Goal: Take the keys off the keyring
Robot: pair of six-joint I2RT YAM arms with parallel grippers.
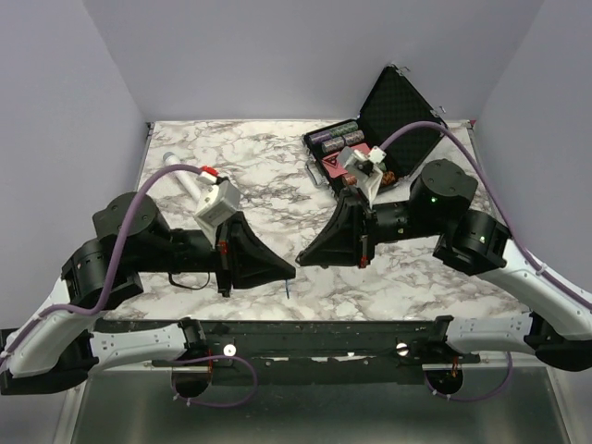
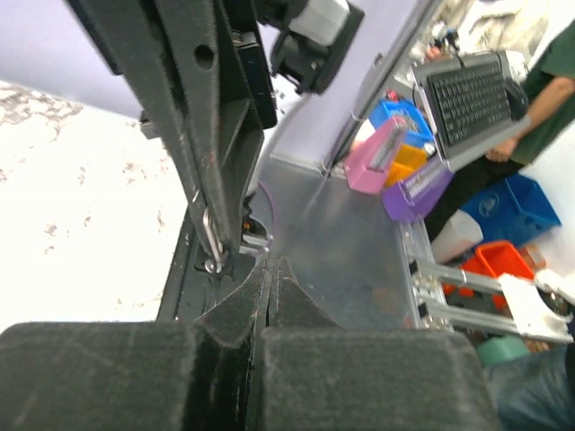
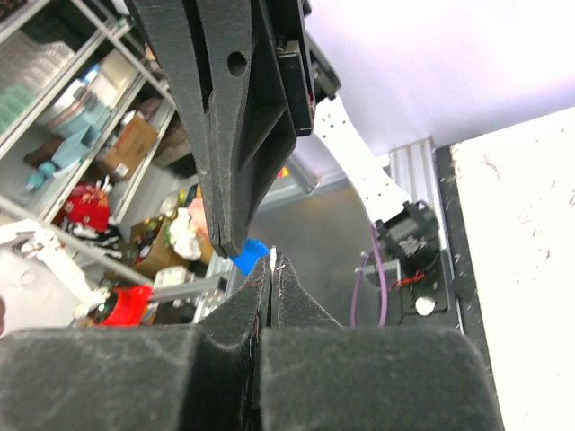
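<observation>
Two tools meet tip to tip over the marble surface (image 1: 250, 157), both pinched narrow. Your left tool (image 1: 292, 272) holds the keyring (image 1: 289, 289), blue tag hanging just below. Your right tool (image 1: 302, 261) seems to grip the key (image 2: 213, 241), which lies along its fingers, so a rightward pull looks best.

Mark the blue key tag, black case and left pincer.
blue key tag (image 3: 247, 258), right wrist view, visible corner
black case (image 1: 399, 98), top view, open lid
left pincer (image 2: 271, 263), left wrist view, shut fingertips
</observation>
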